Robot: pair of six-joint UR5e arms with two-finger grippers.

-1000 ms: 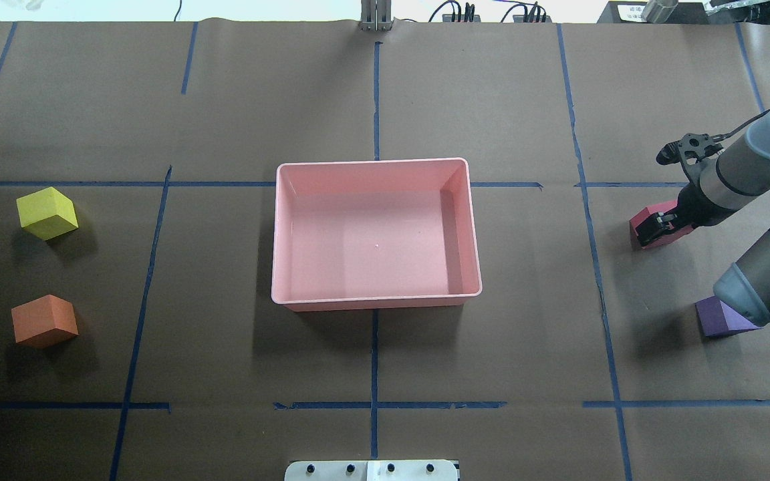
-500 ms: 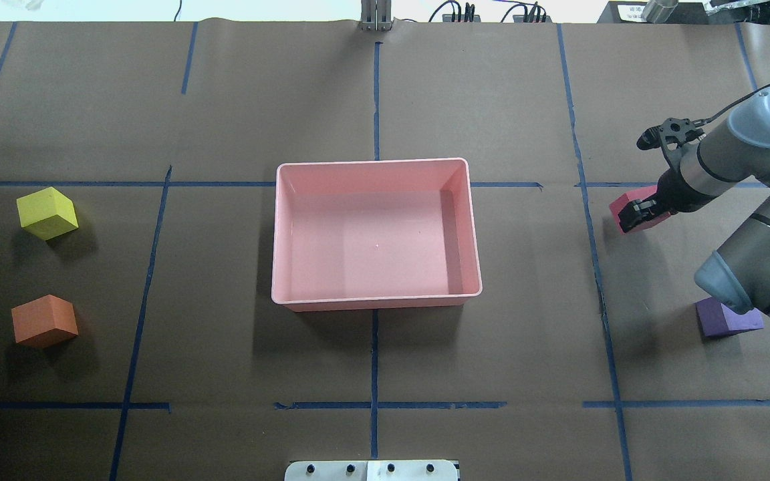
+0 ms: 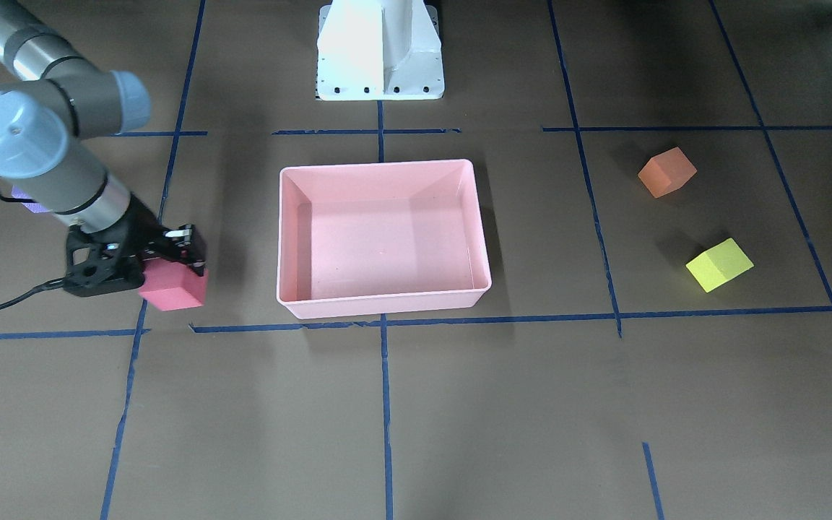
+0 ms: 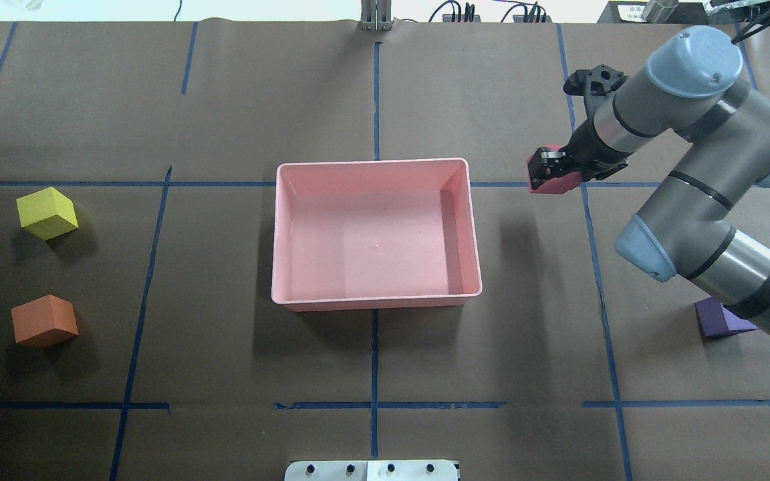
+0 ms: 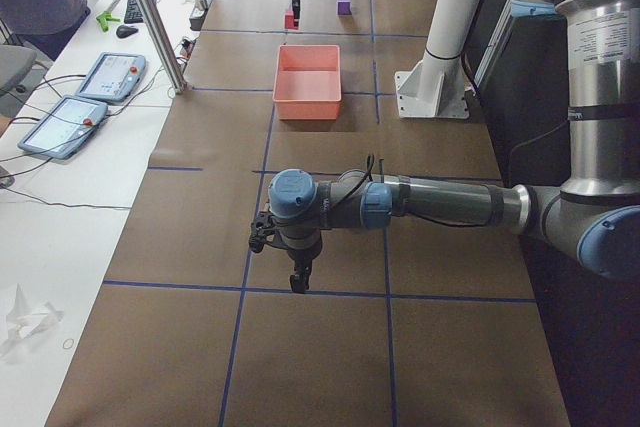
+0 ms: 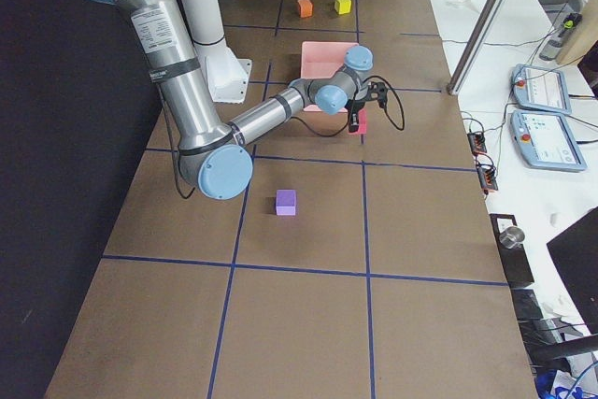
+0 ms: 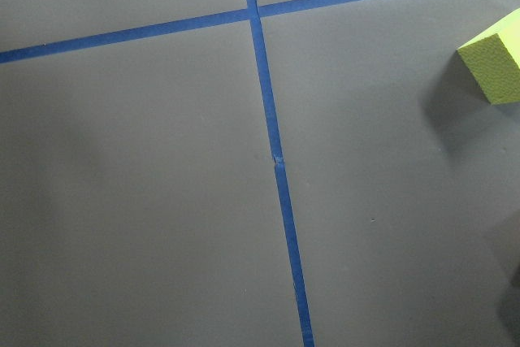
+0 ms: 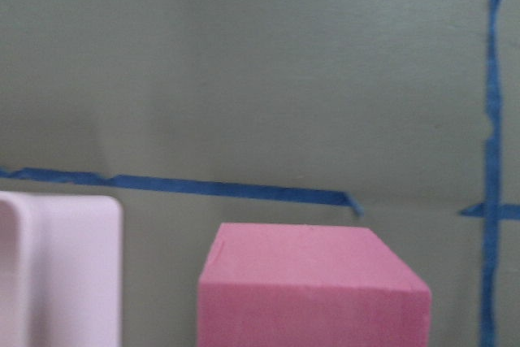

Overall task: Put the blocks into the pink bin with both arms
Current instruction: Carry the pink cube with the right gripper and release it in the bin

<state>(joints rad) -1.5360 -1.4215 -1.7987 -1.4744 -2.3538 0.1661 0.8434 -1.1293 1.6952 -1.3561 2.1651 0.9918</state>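
My right hand [image 4: 547,171] is pinching the red block [image 4: 557,186] between its two fingers. The block sits low in the grip, with its bottom half showing below the fingertips. Its shadow falls well apart from it on the counter [image 4: 492,374], so I judge the block is lifted clear of the surface.

From that hand, the pink bin [image 4: 371,304] lies toward the robot's left and a little back toward the base. The block hangs just outside the bin's right short wall, level with the far right corner. My right wrist camera agrees: the red block [image 8: 313,290] fills the bottom of the frame and the bin's rounded corner [image 8: 57,266] shows at the lower left, with a strip of bare counter between them. The bin's long side runs left to right, so I judge the next move is a short sideways carry over that near wall, then a release.

My left hand [image 5: 298,282] shows only in the side view, hanging over bare counter, and I cannot tell whether its fingers are spread or closed. Its wrist camera catches the yellow-green block [image 7: 496,67] at the frame's edge. That block [image 4: 46,212] and the orange block [image 4: 44,321] lie well to the bin's left. The purple block [image 4: 719,319] rests on the right, partly under my right arm. The bin holds nothing yet.
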